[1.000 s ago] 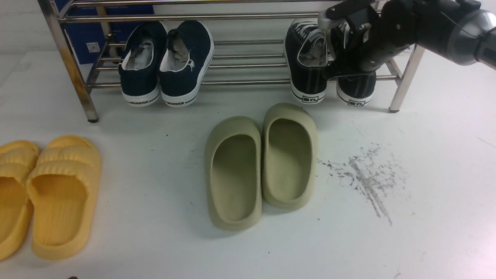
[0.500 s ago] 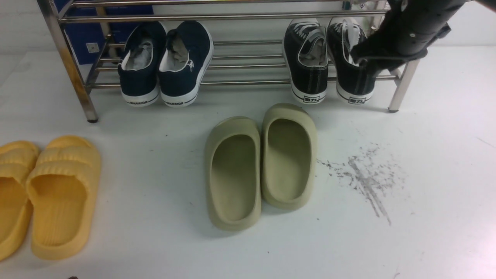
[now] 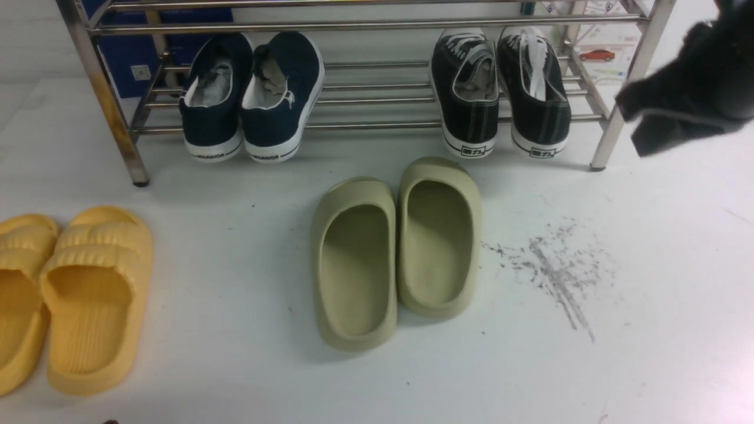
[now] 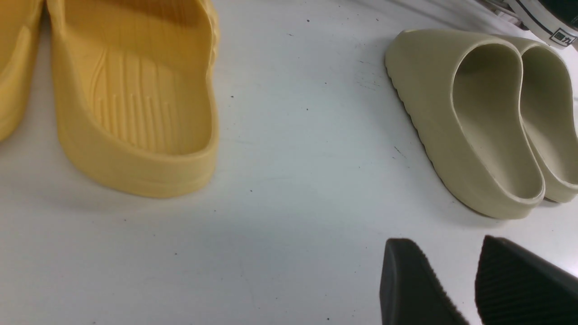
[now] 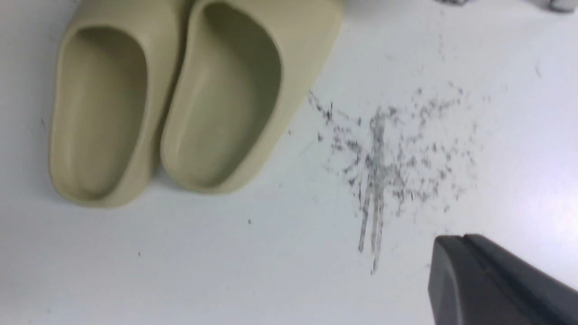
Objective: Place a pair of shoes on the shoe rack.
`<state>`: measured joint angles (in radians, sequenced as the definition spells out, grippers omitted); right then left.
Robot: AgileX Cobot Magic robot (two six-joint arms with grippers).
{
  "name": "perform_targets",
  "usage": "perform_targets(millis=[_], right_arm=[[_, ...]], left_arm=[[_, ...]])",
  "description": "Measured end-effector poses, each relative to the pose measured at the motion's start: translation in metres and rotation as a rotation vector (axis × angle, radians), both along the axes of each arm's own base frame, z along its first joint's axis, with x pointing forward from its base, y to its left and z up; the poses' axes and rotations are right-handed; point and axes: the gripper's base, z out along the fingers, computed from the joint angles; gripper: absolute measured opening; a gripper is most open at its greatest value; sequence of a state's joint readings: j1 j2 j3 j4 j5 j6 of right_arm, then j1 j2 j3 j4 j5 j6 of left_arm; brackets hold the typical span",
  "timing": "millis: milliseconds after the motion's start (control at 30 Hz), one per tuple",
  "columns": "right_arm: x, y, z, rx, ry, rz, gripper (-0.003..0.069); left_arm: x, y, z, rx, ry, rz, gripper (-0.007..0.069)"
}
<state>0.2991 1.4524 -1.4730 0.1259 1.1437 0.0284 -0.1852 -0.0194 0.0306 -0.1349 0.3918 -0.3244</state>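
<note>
The shoe rack, a wide frame of shiny steel tubes, is seen standing at the far side of the white floor, and every other place is given from it. On its lowest tubes, toward its right end, the pair of shoes is seen resting side by side with heels hanging over the front tube; nothing is held against them. Toward the rack's left end a navy pair is set the same way. In front of the rack's middle, the olive slippers are laid together on the floor, and the yellow slippers are placed well out from its left post. A patch of grey scuff marks is seen before its right end. Beside the right post the right gripper is held in the air, its fingers pressed together on nothing. The left gripper is kept low over the floor near the olive slippers, its ribbed fingers parted and empty.
</note>
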Motion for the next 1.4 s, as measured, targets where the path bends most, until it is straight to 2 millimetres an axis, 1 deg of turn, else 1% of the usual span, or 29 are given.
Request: perform_targets(millis=[33,100,167,233,267,300,333,367,433,533,833,933,967,1000,1033,1067,1100,1133,1200,1233,1267,1300,1333,1367,1400], right_arm=[[-0.014,-0.004,-0.008,-0.009,0.032,0.001,-0.0003],[-0.031,-0.009,-0.017,-0.017,0.065,0.002,-0.0003],[-0.051,-0.015,-0.03,-0.029,0.106,0.002,-0.0002],[-0.066,-0.02,-0.041,-0.038,0.136,0.003,-0.0002],[-0.067,-0.02,-0.043,-0.041,0.143,0.003,-0.0002],[-0.079,-0.024,-0.054,-0.052,0.181,0.004,-0.0001],[-0.085,-0.026,-0.059,-0.059,0.203,0.005,-0.0001],[-0.085,-0.026,-0.059,-0.059,0.203,0.006,0.0],[-0.097,-0.029,-0.07,-0.079,0.266,0.01,0.0001],[-0.1,-0.03,-0.073,-0.084,0.285,0.012,0.0003],[-0.1,-0.03,-0.072,-0.083,0.281,0.011,0.0008],[-0.104,-0.032,-0.069,-0.079,0.262,0.009,0.0013],[-0.11,-0.039,-0.061,-0.089,0.207,0.02,0.0015],[-0.111,-0.04,-0.06,-0.091,0.194,0.025,0.0015],[-0.117,-0.049,-0.049,-0.09,0.073,0.014,0.0016],[-0.12,-0.051,-0.047,-0.088,0.044,0.005,0.0016],[-0.127,-0.06,-0.038,-0.062,-0.135,-0.04,0.0018],[-0.129,-0.062,-0.037,-0.058,-0.156,-0.047,0.0019],[-0.149,-0.073,-0.033,-0.018,-0.366,-0.119,0.002],[-0.166,-0.08,-0.033,-0.002,-0.485,-0.163,0.0022],[-0.168,-0.081,-0.037,-0.003,-0.489,-0.169,0.0022],[-0.185,-0.086,-0.042,0.004,-0.589,-0.211,0.0023],[-0.199,-0.09,-0.057,0.003,-0.642,-0.242,0.0024],[-0.201,-0.091,-0.059,0.0,-0.651,-0.25,0.0024],[-0.214,-0.093,-0.074,-0.009,-0.714,-0.275,0.0026]], left_arm=[[0.0,0.0,0.0,0.0,0.0,0.0,0.0239],[0.0,0.0,0.0,0.0,0.0,0.0,0.0239],[0.0,0.0,0.0,0.0,0.0,0.0,0.0239],[0.0,0.0,0.0,0.0,0.0,0.0,0.0239],[0.0,0.0,0.0,0.0,0.0,0.0,0.0239],[0.0,0.0,0.0,0.0,0.0,0.0,0.0239],[0.0,0.0,0.0,0.0,0.0,0.0,0.0239],[0.0,0.0,0.0,0.0,0.0,0.0,0.0239],[0.0,0.0,0.0,0.0,0.0,0.0,0.0239],[0.0,0.0,0.0,0.0,0.0,0.0,0.0239],[0.0,0.0,0.0,0.0,0.0,0.0,0.0239],[0.0,0.0,0.0,0.0,0.0,0.0,0.0239],[0.0,0.0,0.0,0.0,0.0,0.0,0.0239],[0.0,0.0,0.0,0.0,0.0,0.0,0.0239],[0.0,0.0,0.0,0.0,0.0,0.0,0.0239],[0.0,0.0,0.0,0.0,0.0,0.0,0.0239],[0.0,0.0,0.0,0.0,0.0,0.0,0.0239],[0.0,0.0,0.0,0.0,0.0,0.0,0.0239],[0.0,0.0,0.0,0.0,0.0,0.0,0.0239],[0.0,0.0,0.0,0.0,0.0,0.0,0.0239],[0.0,0.0,0.0,0.0,0.0,0.0,0.0239],[0.0,0.0,0.0,0.0,0.0,0.0,0.0239],[0.0,0.0,0.0,0.0,0.0,0.0,0.0239],[0.0,0.0,0.0,0.0,0.0,0.0,0.0239],[0.0,0.0,0.0,0.0,0.0,0.0,0.0239]])
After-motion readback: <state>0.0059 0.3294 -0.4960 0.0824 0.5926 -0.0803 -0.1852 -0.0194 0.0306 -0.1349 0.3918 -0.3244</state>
